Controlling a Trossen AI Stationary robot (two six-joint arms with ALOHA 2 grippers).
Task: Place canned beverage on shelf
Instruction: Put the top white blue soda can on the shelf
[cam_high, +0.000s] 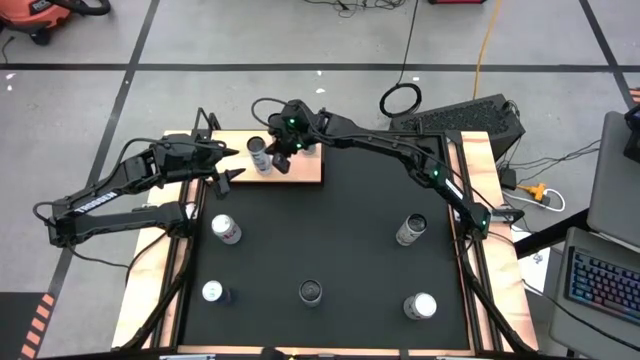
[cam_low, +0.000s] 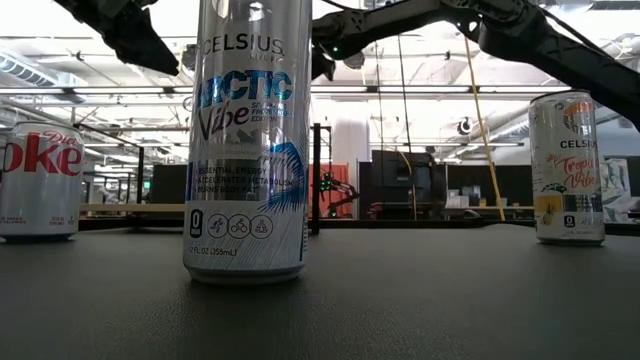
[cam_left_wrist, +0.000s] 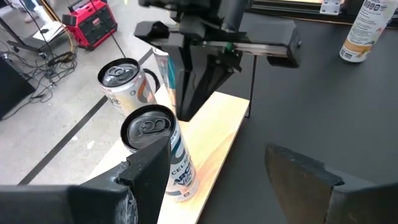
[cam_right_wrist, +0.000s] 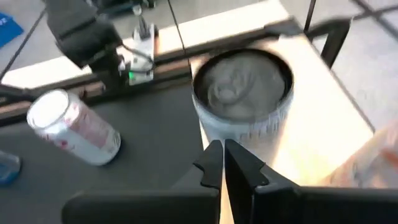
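The shelf (cam_high: 300, 168), a light-wood board with thin black rods, lies at the mat's far left. In the left wrist view two cans stand on it, a Celsius can (cam_left_wrist: 158, 149) and a white can (cam_left_wrist: 124, 81), with part of a third (cam_left_wrist: 161, 59) behind my right gripper. My left gripper (cam_high: 232, 165) is open just off the shelf's left end, and the Celsius can stands ahead of one finger (cam_left_wrist: 146, 177). My right gripper (cam_right_wrist: 222, 163) is shut and points down over the shelf (cam_right_wrist: 311, 118), right beside a can top (cam_right_wrist: 242, 87). My right gripper's shut fingertips (cam_right_wrist: 214, 158) stand next to the side of a can on the shelf. I cannot tell whether they touch it. My left gripper touches nothing that I can see.
Several more cans stand on the black mat: one near the left (cam_high: 225, 230), one at the right (cam_high: 411, 229), and three along the near edge (cam_high: 212, 291), (cam_high: 311, 291), (cam_high: 421, 305). A tall Celsius can (cam_low: 247, 140) fills the low view. Wooden strips edge the mat.
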